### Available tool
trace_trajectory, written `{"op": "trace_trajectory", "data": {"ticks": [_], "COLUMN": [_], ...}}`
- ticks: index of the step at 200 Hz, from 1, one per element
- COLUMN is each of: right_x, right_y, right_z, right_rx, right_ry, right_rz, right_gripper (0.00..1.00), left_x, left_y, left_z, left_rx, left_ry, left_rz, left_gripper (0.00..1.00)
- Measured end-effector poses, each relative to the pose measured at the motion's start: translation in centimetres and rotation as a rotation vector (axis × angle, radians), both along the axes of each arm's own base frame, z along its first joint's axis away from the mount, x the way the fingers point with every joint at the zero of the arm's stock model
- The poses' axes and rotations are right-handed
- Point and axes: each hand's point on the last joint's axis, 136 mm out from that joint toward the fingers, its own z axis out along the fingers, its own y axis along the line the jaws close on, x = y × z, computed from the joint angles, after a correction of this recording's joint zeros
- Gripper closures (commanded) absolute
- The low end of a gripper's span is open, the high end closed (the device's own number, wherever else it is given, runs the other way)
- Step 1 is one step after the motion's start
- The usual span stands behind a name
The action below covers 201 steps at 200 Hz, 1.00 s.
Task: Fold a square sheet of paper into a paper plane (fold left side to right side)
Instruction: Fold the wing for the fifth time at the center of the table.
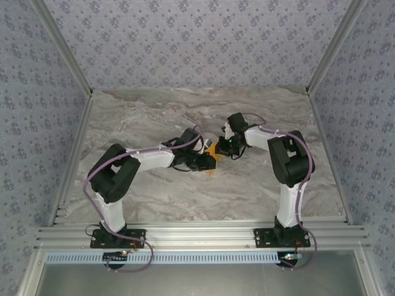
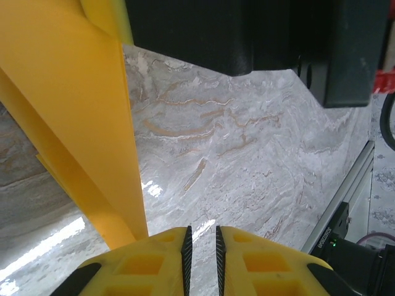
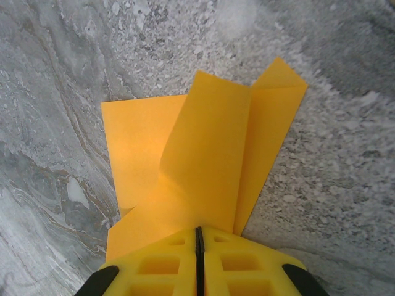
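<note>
The square sheet of paper (image 3: 203, 160) is bright orange and partly folded, with creased flaps, lying on the marble table at its centre (image 1: 210, 150). One flap curls up from the sheet into my right gripper (image 3: 199, 231), whose jaws are shut on the paper. My left gripper (image 2: 202, 237) hovers just beside the sheet (image 2: 68, 123), which rises at its left. Its jaws stand a narrow gap apart with only table between them. In the top view the left gripper (image 1: 205, 162) and right gripper (image 1: 223, 148) meet over the paper. The paper plane is only partly folded.
The right arm's black wrist (image 2: 247, 31) hangs close above and ahead of the left gripper. A metal frame rail (image 2: 345, 191) runs along the table's edge. Patterned walls enclose the marble table (image 1: 154, 117) on three sides.
</note>
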Motion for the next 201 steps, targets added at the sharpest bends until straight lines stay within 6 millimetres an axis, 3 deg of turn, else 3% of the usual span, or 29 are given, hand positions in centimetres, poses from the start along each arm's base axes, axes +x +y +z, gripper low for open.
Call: {"op": "trace_trajectory", "data": {"ticks": [148,201], "right_x": [0.0,0.0], "right_y": [0.0,0.0], "right_z": [-0.1,0.0], "right_rx": [0.000,0.000], "right_ry": [0.002,0.002], "right_rz": [0.000,0.000], "right_gripper": [0.89,0.89], "left_x": [-0.3,-0.6], "left_y": [0.7,0.3], "left_z": [-3.0,-2.9], "left_rx": [0.071,0.063], "left_ry": [0.041,0.038], "left_rz": [0.001,-0.009], "left_gripper": [0.80,0.78]}}
